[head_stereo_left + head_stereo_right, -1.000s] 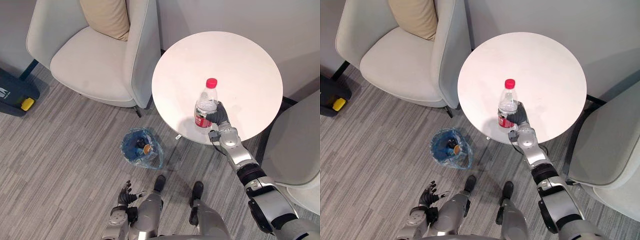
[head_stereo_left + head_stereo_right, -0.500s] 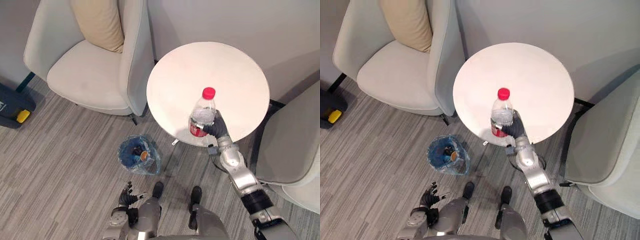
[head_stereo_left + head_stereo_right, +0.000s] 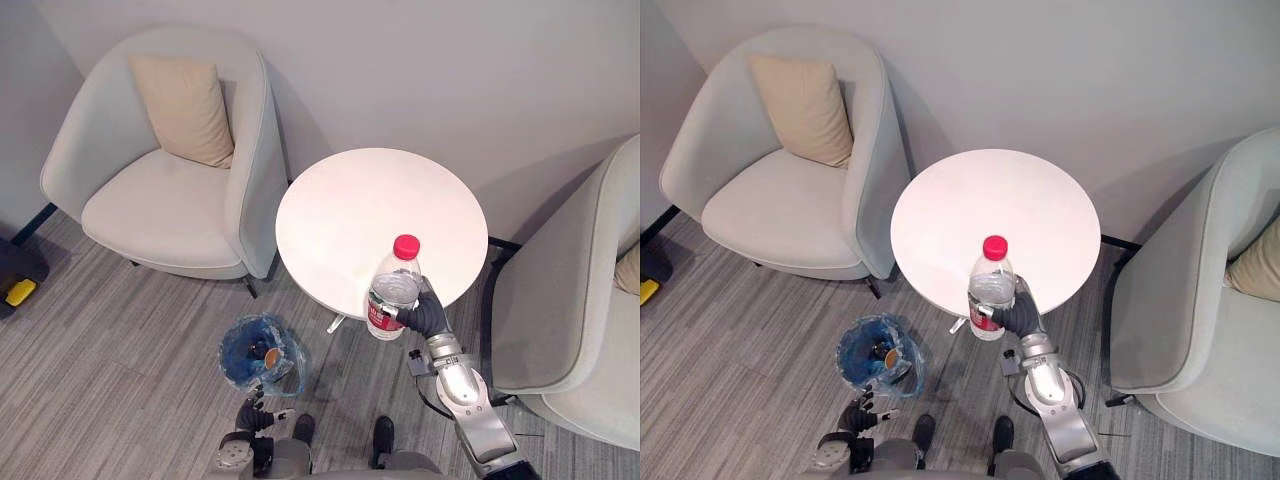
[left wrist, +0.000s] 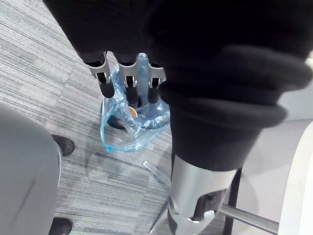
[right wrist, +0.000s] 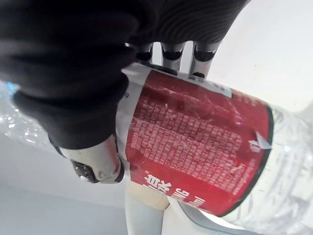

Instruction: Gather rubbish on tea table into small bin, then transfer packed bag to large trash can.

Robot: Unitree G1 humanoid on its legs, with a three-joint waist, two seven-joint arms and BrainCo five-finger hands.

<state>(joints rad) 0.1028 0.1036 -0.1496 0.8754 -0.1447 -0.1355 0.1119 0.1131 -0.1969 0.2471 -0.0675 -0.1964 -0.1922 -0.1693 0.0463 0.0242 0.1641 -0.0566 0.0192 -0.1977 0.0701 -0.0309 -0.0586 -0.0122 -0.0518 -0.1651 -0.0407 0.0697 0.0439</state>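
Observation:
A clear plastic bottle [image 3: 393,290] with a red cap and red label [image 5: 195,142] is held upright in the air over the near edge of the round white tea table [image 3: 350,200]. My right hand [image 3: 425,317] is shut on its lower part, fingers [image 5: 171,51] and thumb wrapped round the label. The small bin [image 3: 262,350], lined with a blue bag, stands on the floor left of the table's foot and holds some rubbish. Low and near my body, my left hand [image 3: 250,418] hangs with open fingers [image 4: 128,78] on the near side of the bin [image 4: 134,115].
A pale armchair [image 3: 160,200] with a beige cushion [image 3: 183,108] stands left of the table. A second armchair [image 3: 570,320] is close on the right. The wall runs behind the table. A dark object with a yellow part [image 3: 15,285] lies at the far left.
The right hand has lifted the bottle off the table and drawn it back toward the near edge. The whole view has shifted, so the camera moved; more of the wall and chairs show.

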